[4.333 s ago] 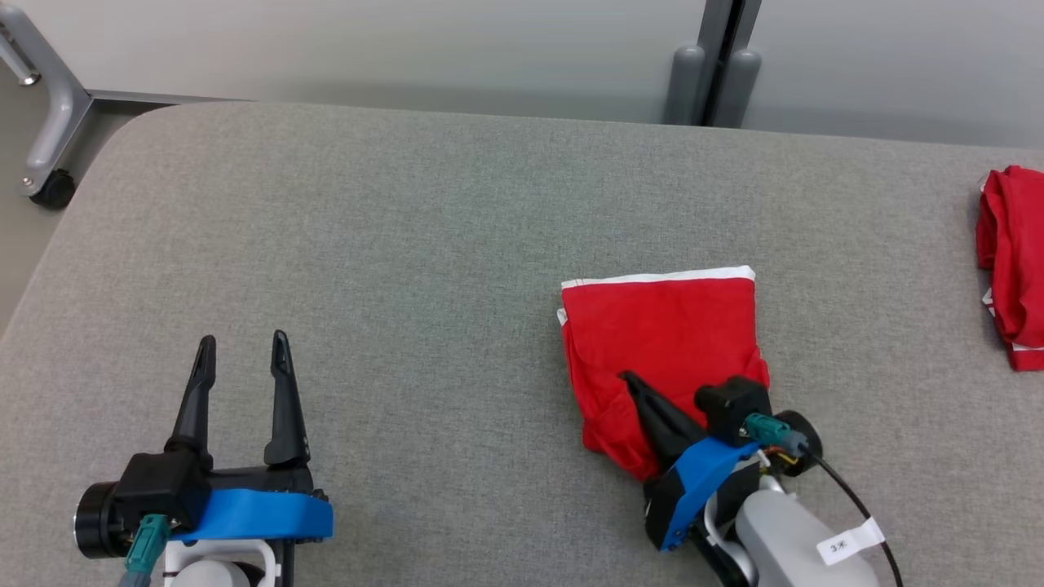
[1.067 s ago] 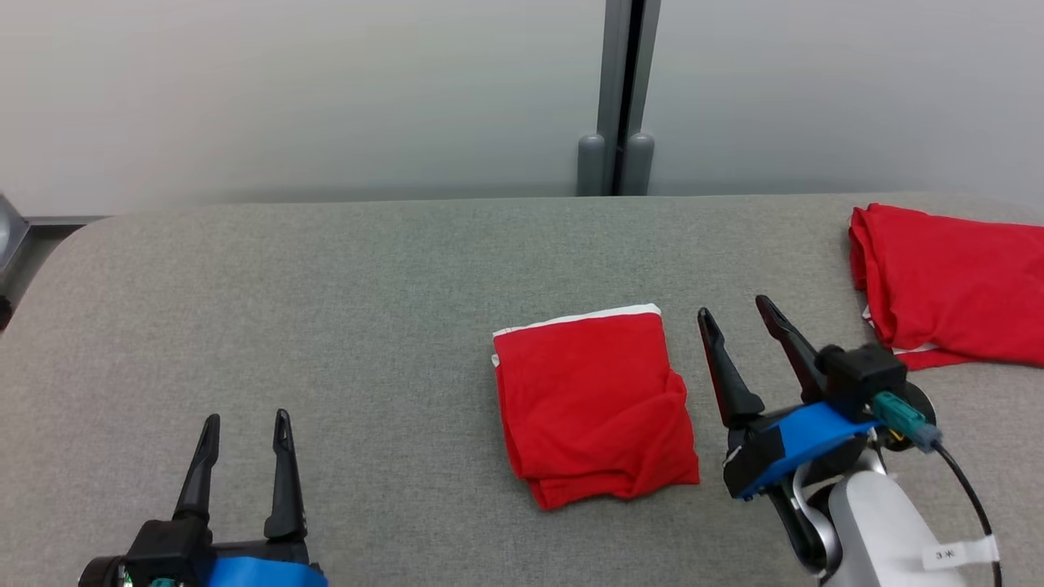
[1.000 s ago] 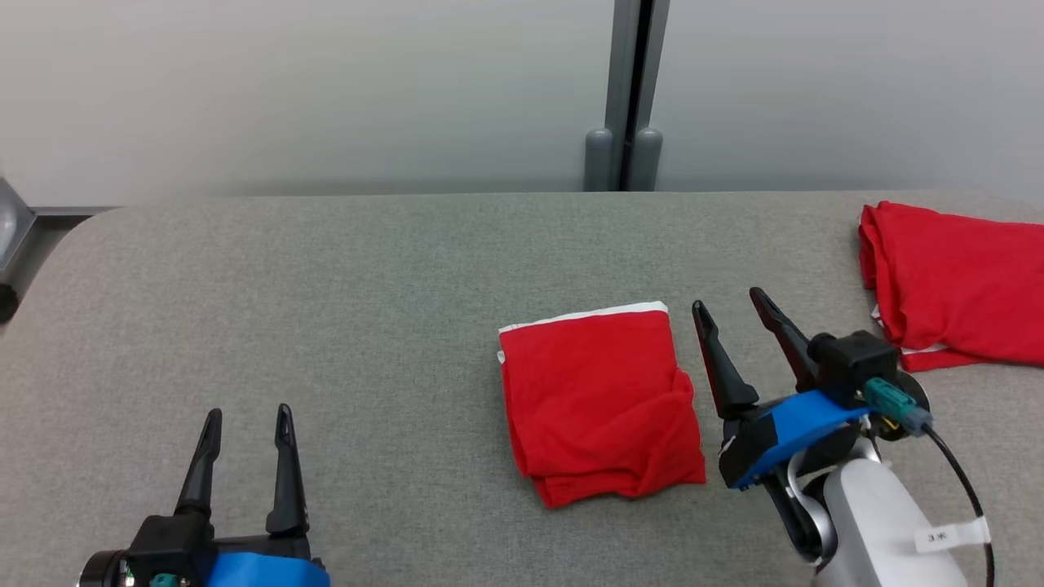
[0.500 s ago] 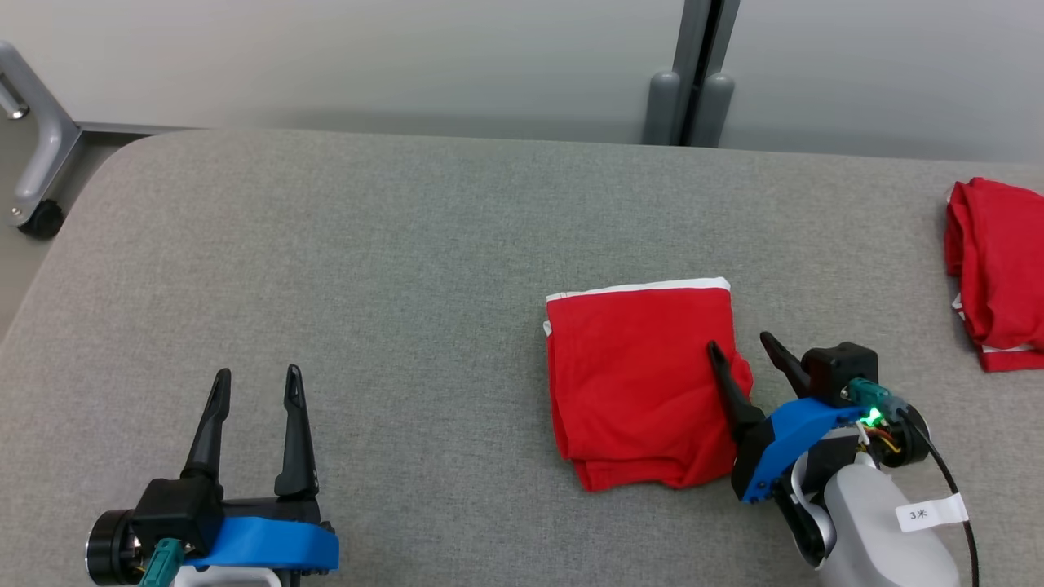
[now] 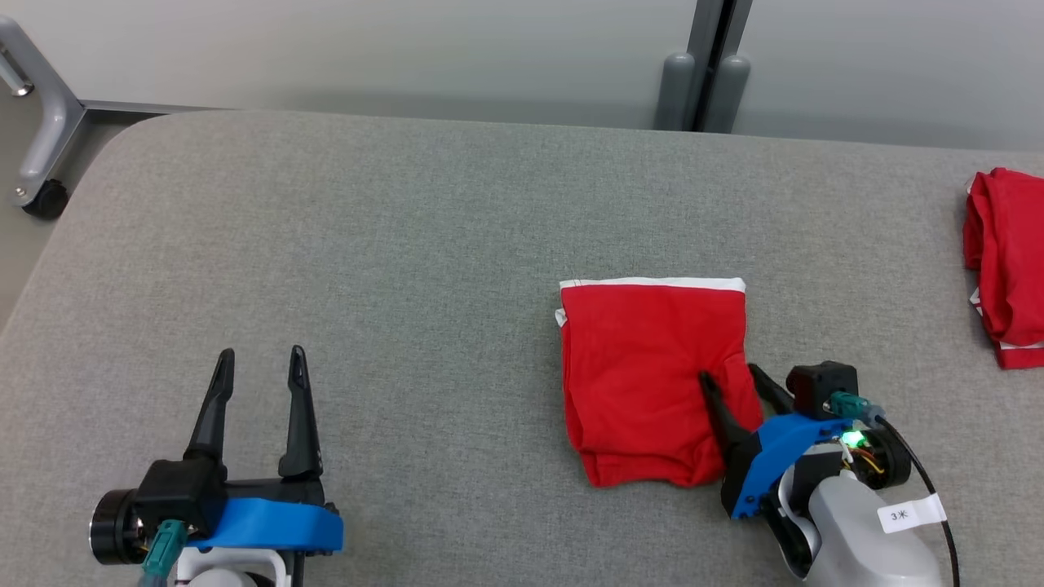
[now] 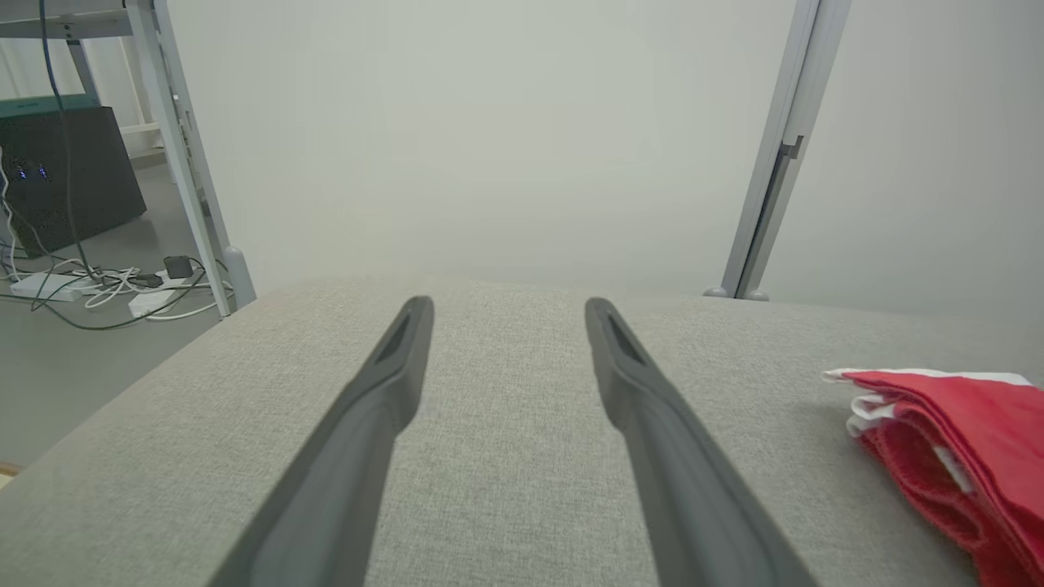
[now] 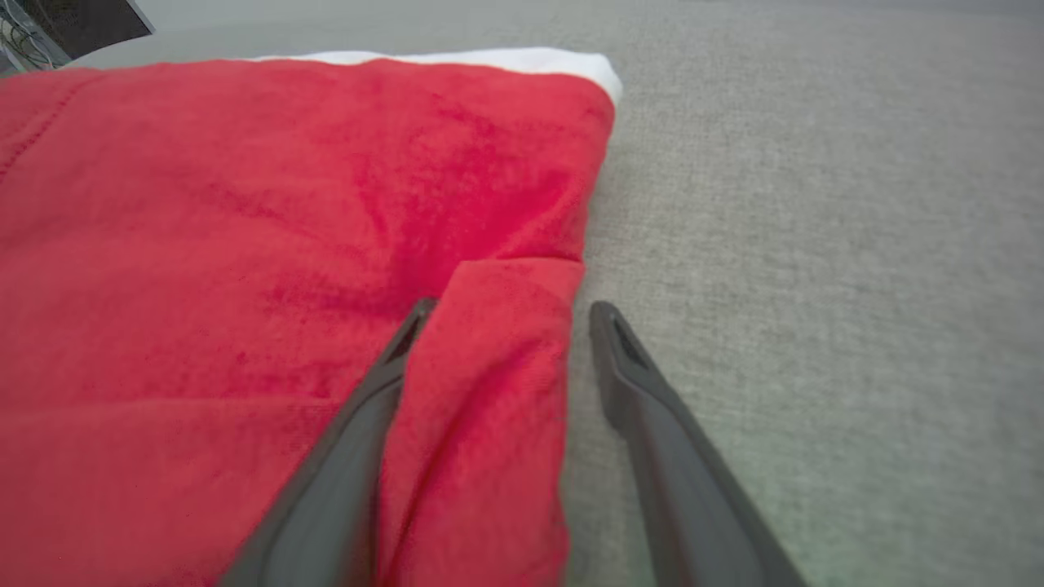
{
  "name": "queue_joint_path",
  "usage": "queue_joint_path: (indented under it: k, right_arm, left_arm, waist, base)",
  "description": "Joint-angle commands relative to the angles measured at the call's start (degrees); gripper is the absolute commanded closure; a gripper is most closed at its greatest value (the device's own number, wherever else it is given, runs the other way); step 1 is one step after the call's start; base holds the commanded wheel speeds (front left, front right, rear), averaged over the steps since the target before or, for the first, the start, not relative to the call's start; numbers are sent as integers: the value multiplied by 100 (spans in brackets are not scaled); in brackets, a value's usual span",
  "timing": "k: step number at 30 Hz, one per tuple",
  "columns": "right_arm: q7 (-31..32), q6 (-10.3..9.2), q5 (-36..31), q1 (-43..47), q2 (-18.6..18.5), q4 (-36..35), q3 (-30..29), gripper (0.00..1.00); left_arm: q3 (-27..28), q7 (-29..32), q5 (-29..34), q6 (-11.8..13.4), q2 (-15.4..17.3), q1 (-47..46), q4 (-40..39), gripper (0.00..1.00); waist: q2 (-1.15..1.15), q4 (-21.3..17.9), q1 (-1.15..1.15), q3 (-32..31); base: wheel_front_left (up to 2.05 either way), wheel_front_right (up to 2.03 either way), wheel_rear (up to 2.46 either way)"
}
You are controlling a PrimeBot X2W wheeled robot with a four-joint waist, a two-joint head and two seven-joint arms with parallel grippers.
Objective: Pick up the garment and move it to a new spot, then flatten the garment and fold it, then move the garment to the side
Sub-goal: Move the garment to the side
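At 8 o'clock in the head view, the left gripper [image 5: 261,353] hangs over the grey woven-fabric tabletop [image 5: 408,244]. Its two long dark fingers are spread wide with nothing between them.

At 4 o'clock, the right gripper [image 5: 727,372] sits low at the near right corner of the folded red garment with a white band [image 5: 644,359] — fingers apart, not clamped. In the right wrist view, its left finger is over the red cloth and its right finger is over bare tabletop just beside the edge, with a rolled fold of that edge between them.

The garment lies right of centre, its white band along the far side. Well apart at 3 o'clock lies a second heap of red cloth [image 5: 1003,261]. Beyond the table stand a grey metal post [image 5: 705,65] at 1 o'clock and a grey metal leg with a black caster [image 5: 37,196] at 10 o'clock.
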Motion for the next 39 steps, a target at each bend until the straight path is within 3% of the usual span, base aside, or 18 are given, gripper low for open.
queue_joint_path:
  k: [1, 10, 24, 30, 39]
  right_arm:
    - [-17, 3, 29, -68, 17, 84, 47, 100]
    - [-260, 2, 231, -410, -137, 7, 295, 100]
    - [-292, 3, 228, 73, -914, -1380, -96, 100]
    - [-293, 3, 115, 95, -1067, -1752, -254, 100]
    - [-100, 3, -43, -772, -1498, -1931, 155, 100]
  left_arm:
    - [-20, -24, -27, -16, -9, -85, 3, 0]
    - [2, -24, -125, 66, -14, -187, -111, 0]
    - [104, -24, 26, 11, 8, -651, -311, 0]
    - [142, -24, 73, -57, 17, -834, -291, 0]
    - [156, -24, 83, -82, 4, -899, -386, 0]
  waist:
    - [0, -5, 0, 9]
    - [0, -327, 0, 178]
    - [0, -1402, 0, 783]
    - [0, -1481, 0, 906]
    - [0, -1360, 0, 1065]
  base:
    - [0, 0, 0]
    - [0, 0, 0]
    - [0, 0, 0]
    - [0, 0, 0]
    - [0, 0, 0]
